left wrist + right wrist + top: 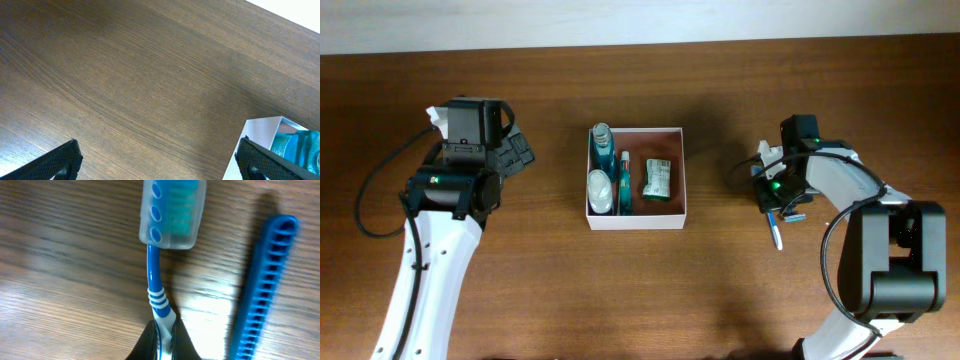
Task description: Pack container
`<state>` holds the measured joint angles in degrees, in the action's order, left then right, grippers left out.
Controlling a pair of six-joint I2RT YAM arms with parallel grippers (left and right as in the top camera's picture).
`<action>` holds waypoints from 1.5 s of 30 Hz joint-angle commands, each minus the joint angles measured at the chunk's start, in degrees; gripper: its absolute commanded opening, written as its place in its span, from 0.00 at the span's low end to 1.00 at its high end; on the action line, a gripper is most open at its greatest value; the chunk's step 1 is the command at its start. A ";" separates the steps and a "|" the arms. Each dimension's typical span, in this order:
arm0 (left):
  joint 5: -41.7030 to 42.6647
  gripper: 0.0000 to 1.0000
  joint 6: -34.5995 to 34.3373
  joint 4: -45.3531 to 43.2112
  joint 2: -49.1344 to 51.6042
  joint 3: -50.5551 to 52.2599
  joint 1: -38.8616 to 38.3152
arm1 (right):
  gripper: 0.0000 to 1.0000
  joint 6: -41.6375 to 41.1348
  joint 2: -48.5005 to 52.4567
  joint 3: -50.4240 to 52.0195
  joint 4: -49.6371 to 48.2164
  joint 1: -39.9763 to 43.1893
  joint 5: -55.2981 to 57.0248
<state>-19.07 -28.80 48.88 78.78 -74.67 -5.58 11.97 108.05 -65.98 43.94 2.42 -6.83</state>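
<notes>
1. Centre of the overhead view: the small square open-topped container (666, 148), with thin white walls and a reddish-brown inside, sits on the dark brown wooden table (620, 300), roughly midway between the two arms.
2. Its left half is filled: a clear bottle of teal liquid (603, 148) lies along the left wall, a white rounded item (599, 190) sits below the bottle in frame, and a slim teal tube (624, 186) lies just beside both.
3. A green-and-white packet (657, 178) lies in the middle of the box; the reddish-brown floor to its right is bare.
4. In the left wrist view a white corner of the container shows at the lower right, with the teal bottle inside it.
5. The left gripper (160, 167) hangs well to the left of the box, its dark fingers (57, 162) spread wide over bare wood, grasping nothing.
6. The right gripper (161, 341) is at the right of the overhead view, well apart from the box, low over the table and pinched onto the handle of a blue toothbrush (154, 272) whose head wears a translucent cap.
7. A blue plastic razor (267, 280) lies on the wood just right of the toothbrush, apart from it.
</notes>
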 commanded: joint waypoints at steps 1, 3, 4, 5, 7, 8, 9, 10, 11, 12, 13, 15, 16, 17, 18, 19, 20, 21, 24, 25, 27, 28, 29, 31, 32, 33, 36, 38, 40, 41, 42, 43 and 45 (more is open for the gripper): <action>0.02 1.00 -0.31 0.04 0.28 -0.46 0.39 | 0.04 -0.44 0.31 -2.99 0.98 -0.17 -7.93; 0.02 0.99 -0.31 0.04 0.28 -0.46 0.39 | 0.04 -0.44 -0.85 -4.55 1.55 -0.22 -11.19; 0.02 0.99 -0.31 0.04 0.28 -0.46 0.39 | 0.04 -0.44 -1.60 -5.35 1.77 -0.24 -12.90; 0.02 0.99 -0.31 0.04 0.28 -0.46 0.39 | 0.04 -0.44 -2.27 -6.08 1.99 -0.33 -14.38; 0.02 0.99 -0.31 0.04 0.28 -0.46 0.39 | 0.04 -0.46 -3.76 -8.00 2.82 -0.96 -16.90; 0.02 0.99 -0.31 0.04 0.28 -0.46 0.39 | 0.04 -0.81 -4.44 -9.11 3.43 -1.44 -17.05; 0.00 0.99 -0.31 0.04 0.28 -0.46 0.39 | 0.04 -1.33 -5.11 -10.21 4.00 -2.10 -16.96; 0.02 0.99 -0.31 0.04 0.28 -0.46 0.39 | 0.04 -1.60 -5.79 -11.41 4.52 -2.97 -16.96; 0.02 0.99 -0.31 0.04 0.28 -0.46 0.39 | 0.04 -1.77 -6.34 -12.44 4.92 -3.82 -16.96; 0.02 0.99 -0.31 0.04 0.28 -0.46 0.39 | 0.04 -1.75 -6.93 -13.68 5.33 -5.03 -16.94; 0.00 0.99 -0.31 0.04 0.28 -0.46 0.39 | 0.04 -1.79 -7.37 -14.69 5.49 -6.12 -16.94; 0.02 0.99 -0.31 0.04 0.28 -0.46 0.39 | 0.04 -1.99 -8.00 -16.68 5.64 -8.41 -16.90; 0.02 0.99 -0.31 0.04 0.28 -0.46 0.39 | 0.04 -2.60 -8.09 -17.64 5.57 -9.70 -16.70; 0.00 0.99 -0.31 0.04 0.28 -0.46 0.39 | 0.04 -3.34 -8.13 -18.45 5.55 -10.75 -16.52; 0.02 0.99 -0.31 0.04 0.28 -0.46 0.39 | 0.04 -3.54 -8.13 -19.32 5.46 -12.02 -16.55; 0.02 0.99 -0.31 0.04 0.28 -0.46 0.39 | 0.04 -3.91 -8.13 -19.76 5.14 -13.16 -16.52; 0.02 0.99 -0.31 0.04 0.28 -0.46 0.39 | 0.04 -3.98 -8.13 -19.93 4.70 -14.27 -16.55; 0.02 0.99 -0.31 0.04 0.28 -0.46 0.39 | 0.04 -4.15 -8.13 -19.93 4.02 -15.82 -16.55; 0.02 0.99 -0.31 0.04 0.28 -0.46 0.39 | 0.04 -4.09 -7.93 -19.85 2.47 -18.49 -16.52; 0.02 0.99 -0.31 0.04 0.28 -0.46 0.39 | 0.04 -4.02 -7.93 -19.80 1.60 -19.39 -16.52; 0.02 0.99 -0.31 0.04 0.28 -0.46 0.39 | 0.04 -3.85 -7.85 -19.80 -0.11 -20.98 -16.50; 0.02 0.99 -0.31 0.04 0.28 -0.46 0.39 | 0.04 -3.87 -7.76 -19.80 -1.05 -21.68 -16.50; 0.02 0.99 -0.31 0.04 0.28 -0.46 0.39 | 0.04 -3.89 -7.61 -19.80 -2.08 -22.43 -16.50; 0.02 0.99 -0.31 0.04 0.28 -0.46 0.39 | 0.04 -3.89 -7.26 -19.80 -3.74 -23.63 -16.48; 0.02 0.99 -0.31 0.04 0.28 -0.46 0.39 | 0.04 -3.89 -7.08 -19.80 -4.26 -24.06 -16.46; 0.02 0.99 -0.31 0.04 0.28 -0.46 0.39 | 0.04 -3.91 -6.80 -19.80 -4.81 -24.61 -16.26; 0.02 0.99 -0.31 0.04 0.28 -0.46 0.39 | 0.04 -3.93 -6.19 -19.76 -5.22 -25.73 -14.58; 0.02 0.99 -0.31 0.04 0.28 -0.46 0.39 | 0.04 -3.91 -5.57 -19.74 -5.20 -26.45 -13.38; 0.02 0.99 -0.31 0.04 0.28 -0.46 0.39 | 0.04 -3.93 -5.11 -19.65 -5.20 -26.51 -13.27; 0.02 0.99 -0.31 0.04 0.28 -0.46 0.39 | 0.04 -3.96 -4.85 -19.63 -5.20 -26.51 -13.29; 0.02 0.99 -0.31 0.04 0.28 -0.46 0.39 | 0.04 -4.02 -4.61 -19.58 -5.20 -26.51 -13.29; 0.02 1.00 -0.31 0.04 0.28 -0.46 0.39 | 0.04 -4.17 -4.42 -19.52 -5.20 -26.51 -13.29; 0.02 0.99 -0.31 0.04 0.28 -0.46 0.39 | 0.04 -4.17 -3.78 -19.34 -5.20 -26.64 -13.31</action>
<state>-19.07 -28.80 48.88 78.78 -74.67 -5.58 7.97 103.02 -85.08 38.89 -23.73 -20.84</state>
